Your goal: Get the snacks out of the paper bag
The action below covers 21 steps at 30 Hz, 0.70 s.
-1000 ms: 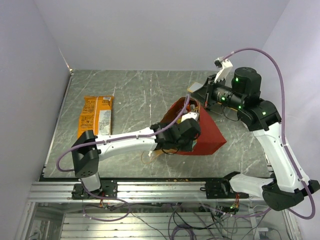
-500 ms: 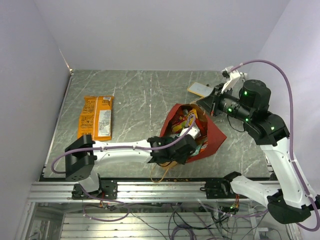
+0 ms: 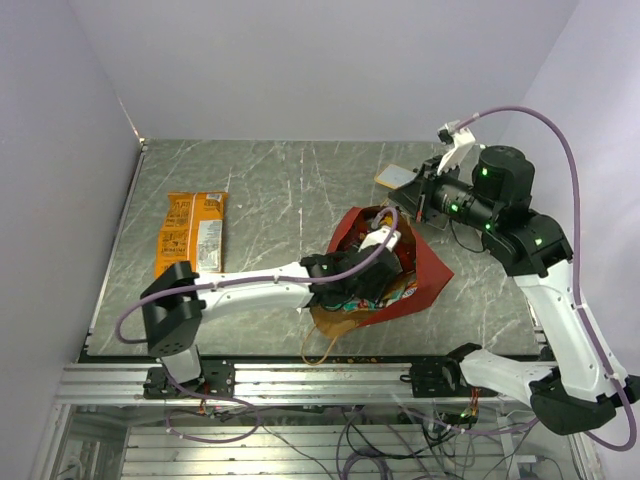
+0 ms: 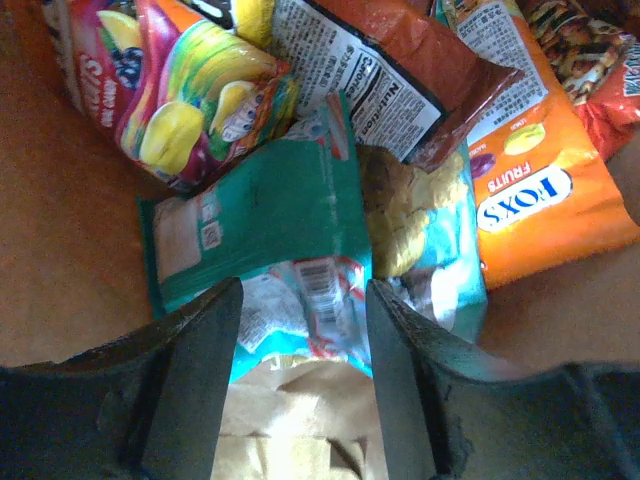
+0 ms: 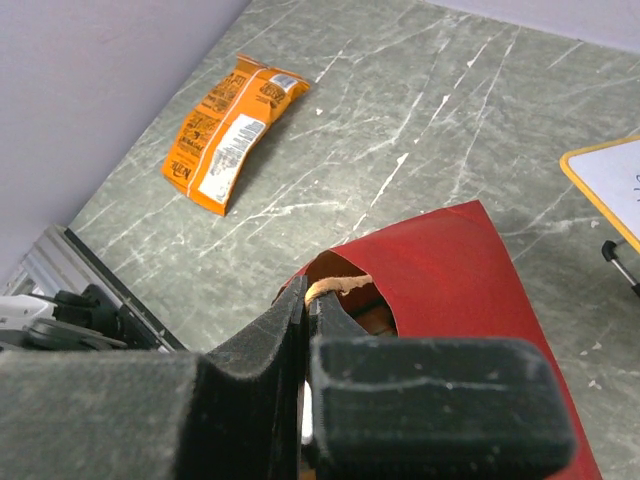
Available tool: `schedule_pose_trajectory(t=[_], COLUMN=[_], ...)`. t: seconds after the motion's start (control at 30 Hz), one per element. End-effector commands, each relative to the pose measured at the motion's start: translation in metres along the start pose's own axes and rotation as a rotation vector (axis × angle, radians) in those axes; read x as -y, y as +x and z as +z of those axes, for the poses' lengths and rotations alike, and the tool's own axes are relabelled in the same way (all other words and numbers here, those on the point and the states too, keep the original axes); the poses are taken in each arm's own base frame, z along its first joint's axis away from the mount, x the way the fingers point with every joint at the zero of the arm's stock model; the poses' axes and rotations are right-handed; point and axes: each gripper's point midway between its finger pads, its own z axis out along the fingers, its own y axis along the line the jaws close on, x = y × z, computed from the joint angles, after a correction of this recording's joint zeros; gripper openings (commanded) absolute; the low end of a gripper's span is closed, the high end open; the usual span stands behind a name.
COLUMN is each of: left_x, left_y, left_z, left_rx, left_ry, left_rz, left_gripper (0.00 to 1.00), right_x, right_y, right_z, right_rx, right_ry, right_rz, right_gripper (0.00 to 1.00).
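Left wrist view: your left jaws point(image 4: 300, 300) stand released inside the paper bag point(image 4: 55, 250), with the near end of the teal packet point(image 4: 265, 200) between them. I cannot tell whether the pads touch it.

Watch three things if you close here:
- A pale kraft fold lies just beneath the jaws, so you may pinch the lining along with the packet and drag the bag.
- The far end of the teal packet seems tucked under the fruit-print packet point(image 4: 190, 90) and the dark-red packet point(image 4: 400, 70). A pull could spill those or strip the wrapper from your grip.
- The orange Fox's Fruits packet point(image 4: 530, 190) sits just outside the right-hand jaw and could snag.

Your right jaws point(image 5: 305, 300) are clenched on the bag's rim at its tan handle point(image 5: 335, 285), holding the mouth up. If that grip slips, the mouth probably folds over the left arm.

Bag walls stand close on both sides of the left jaws, so the only way out is straight back through the mouth. Outside, the worktop point(image 3: 290, 190) lies bare between the bag and the orange chip bag point(image 3: 192, 232). The card point(image 3: 397, 178) lies near the right jaws.
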Motion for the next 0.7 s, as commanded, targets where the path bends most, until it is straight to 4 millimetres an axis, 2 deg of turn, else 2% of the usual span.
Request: schedule_pose_trajectory(t=[0.0, 0.13, 0.23, 0.4, 0.47, 0.5, 0.67], left_x=[0.004, -0.002, -0.008, -0.012, -0.014, -0.014, -0.017], left_y=[-0.004, 0.018, 0.031, 0.029, 0.028, 0.026, 0.008], left_z=[0.020, 0.037, 0.042, 0.034, 0.030, 0.027, 0.003], left_rx=[0.004, -0.058, -0.094, -0.096, -0.102, -0.101, -0.078], left_ry=[-0.043, -0.073, -0.095, -0.088, -0.082, -0.081, -0.074], left_rz=[0.052, 0.066, 0.068, 0.052, 0.041, 0.038, 0.016], left_gripper=[0.65, 0.65, 0.63, 0.41, 0.18, 0.10, 0.07], right_x=[-0.009, -0.011, -0.012, -0.011, -0.010, -0.010, -0.009], right_y=[-0.022, -0.021, -0.018, -0.013, -0.012, -0.013, -0.016], right_z=[-0.006, -0.003, -0.002, -0.006, -0.009, -0.011, -0.015], right_rx=[0.061, 0.054, 0.047, 0.055, 0.063, 0.072, 0.102], right_ry=[-0.027, -0.041, -0.046, -0.039, -0.030, -0.029, -0.023], right_rz=[-0.003, 0.002, 0.013, 0.021, 0.020, 0.016, 0.013], right_gripper=[0.00, 0.00, 0.00, 0.00, 0.00, 0.00, 0.00])
